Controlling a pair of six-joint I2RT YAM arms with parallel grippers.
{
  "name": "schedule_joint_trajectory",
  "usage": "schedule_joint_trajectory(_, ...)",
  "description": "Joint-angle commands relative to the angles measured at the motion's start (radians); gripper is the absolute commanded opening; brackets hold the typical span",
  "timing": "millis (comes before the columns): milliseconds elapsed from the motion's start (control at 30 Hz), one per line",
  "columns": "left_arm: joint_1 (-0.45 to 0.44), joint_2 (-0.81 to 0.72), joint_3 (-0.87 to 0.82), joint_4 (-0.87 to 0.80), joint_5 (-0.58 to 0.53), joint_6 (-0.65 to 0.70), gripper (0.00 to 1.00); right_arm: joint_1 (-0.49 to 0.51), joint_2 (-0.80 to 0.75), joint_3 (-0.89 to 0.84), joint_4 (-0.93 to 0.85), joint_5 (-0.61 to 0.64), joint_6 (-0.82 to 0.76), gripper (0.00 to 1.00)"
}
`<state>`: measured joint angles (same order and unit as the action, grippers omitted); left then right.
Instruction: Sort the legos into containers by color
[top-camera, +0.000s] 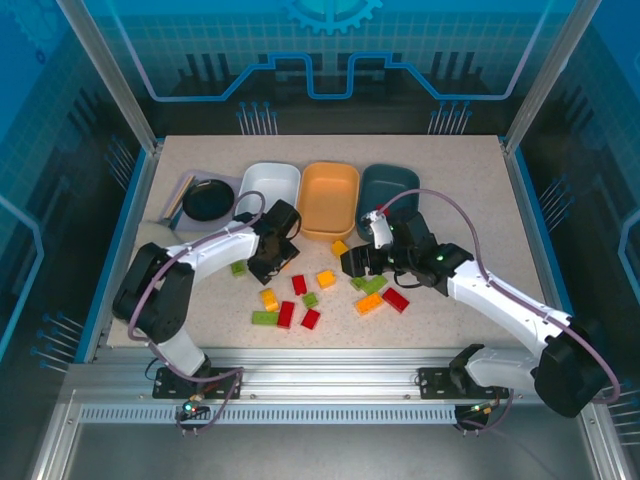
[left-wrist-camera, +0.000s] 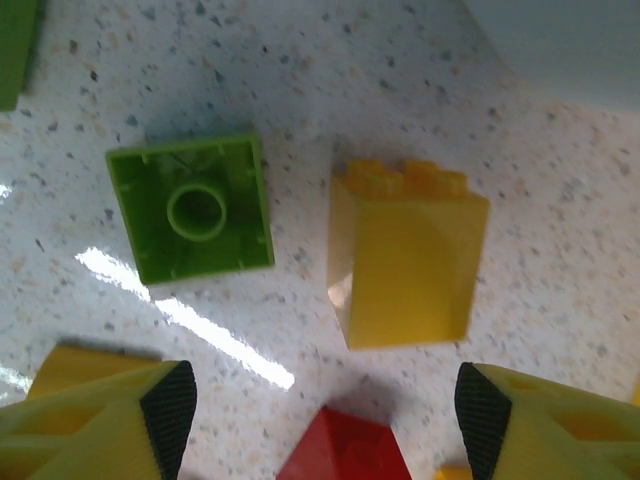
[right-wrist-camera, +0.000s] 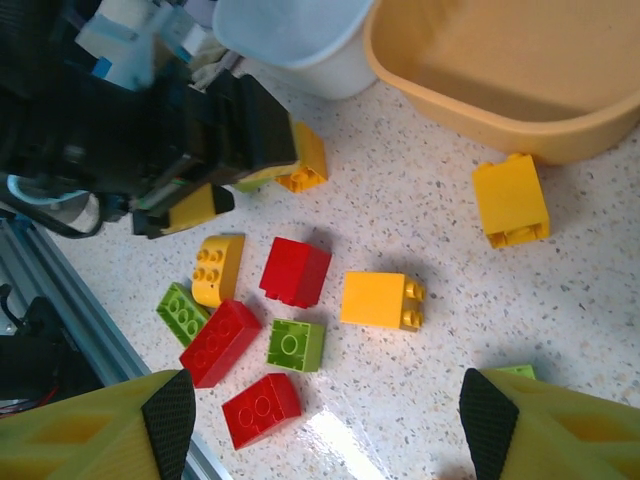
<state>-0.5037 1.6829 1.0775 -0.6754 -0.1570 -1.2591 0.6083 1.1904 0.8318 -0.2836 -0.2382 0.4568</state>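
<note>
Lying loose on the table (top-camera: 480, 170), the legos (top-camera: 305, 295) sit in one mixed patch of red, light green and orange-yellow. The patch is between your two grippers, just in front of the row of tubs: white tub (top-camera: 270, 183), orange tub (top-camera: 330, 195), dark teal tub (top-camera: 390, 185). From above no brick shows in any tub, so treat the sort as barely begun.

Left wrist view:
- Yellow brick (left-wrist-camera: 405, 262) on its side, studs pointing away from the fingers.
- Green brick (left-wrist-camera: 190, 210) just beside it but not touching, flipped hollow side up.
- Red brick (left-wrist-camera: 340, 450) at the lower edge, under the gap.
- Your left gripper (left-wrist-camera: 325, 410) has its fingers apart and holds nothing.

Right wrist view:
- Right gripper (right-wrist-camera: 330, 420) also has its fingers apart and empty, above the patch.
- An orange-yellow brick (right-wrist-camera: 380, 300) lies ahead of the gap.

Handling (a judgement): the plastic looks hard, light and stiff, with glossy walls. It won't crush, but it may skid or squirt out of a skewed pinch.
- Close on two flat opposite walls, low and square, never across the studs.
- Neighbours lie close, so a descending finger could nudge one aside.
</note>
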Motion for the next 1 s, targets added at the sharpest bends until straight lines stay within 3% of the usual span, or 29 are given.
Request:
schedule_joint_trajectory(0,0.003,0.031,0.052,-0.017,-0.09,-0.019,0.72,0.015,-0.017,0.004,0.029,-0.025,0.016,0.73)
schedule_joint_trajectory(300,-0.043,0.066,0.09,0.017,-0.13,-0.029,0.69,0.008,-0.012,0.0,-0.02,-0.031,0.002,0.72)
schedule_joint_trajectory(633,-0.036,0.157,0.14,-0.017,-0.142,-0.018,0.65,-0.019,-0.013,0.01,-0.046,-0.042,0.0,0.72)
schedule_joint_trajectory(867,-0.036,0.193,0.156,-0.024,-0.143,-0.005,0.55,-0.031,-0.013,0.009,-0.058,-0.043,0.002,0.72)
schedule_joint_trajectory(967,-0.035,0.189,0.15,-0.023,-0.15,0.004,0.45,-0.034,-0.012,0.009,-0.056,-0.044,0.004,0.72)
